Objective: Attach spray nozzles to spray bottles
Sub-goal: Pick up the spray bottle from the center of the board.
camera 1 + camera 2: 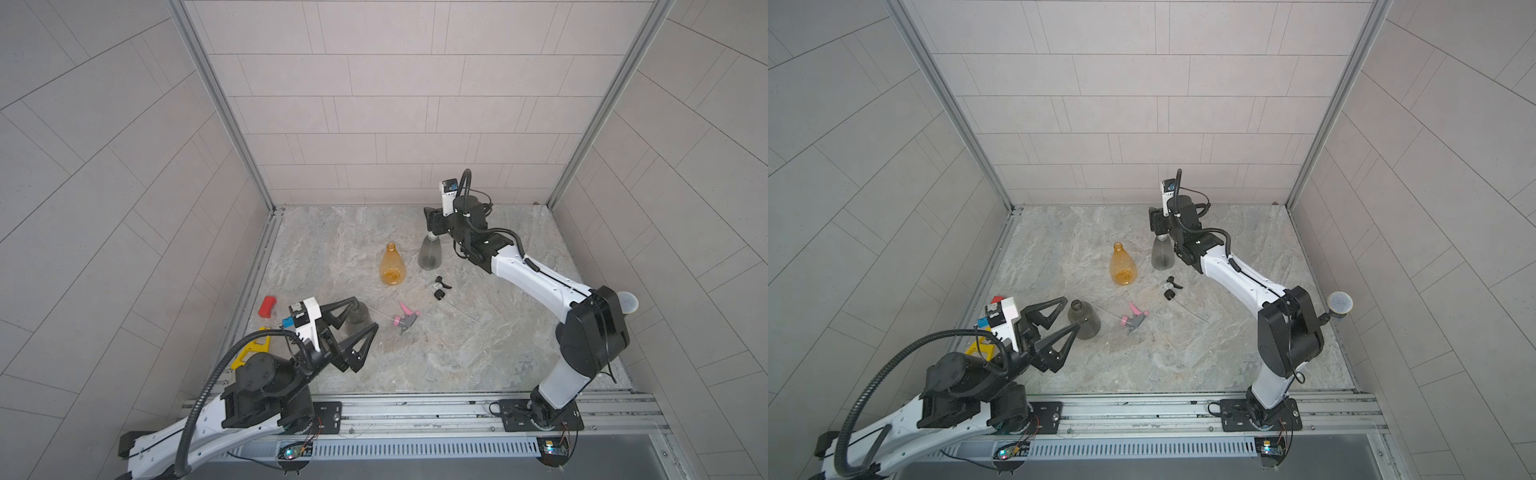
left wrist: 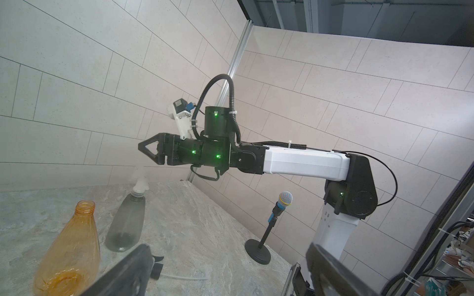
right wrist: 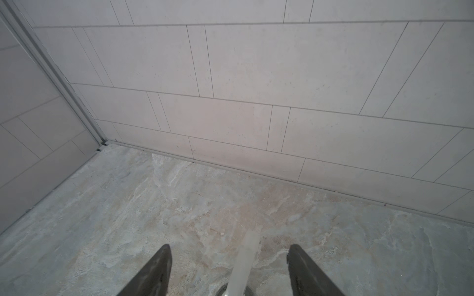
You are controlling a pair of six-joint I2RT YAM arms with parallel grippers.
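A smoky grey bottle (image 1: pixel 429 255), topped by a white nozzle (image 2: pixel 140 185), is shown upright between two and three o'clock of the amber bottle (image 1: pixel 392 266). The right gripper (image 3: pixel 229 246) is spread around the nozzle, clear of it. The left gripper (image 1: pixel 365 312) is spread wide.

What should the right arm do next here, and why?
Probably lift the right gripper clear and head for the black-and-white nozzle. Its jaws stand open around the white nozzle, which already sits on the far grey bottle, while the orange bottle has a bare neck.
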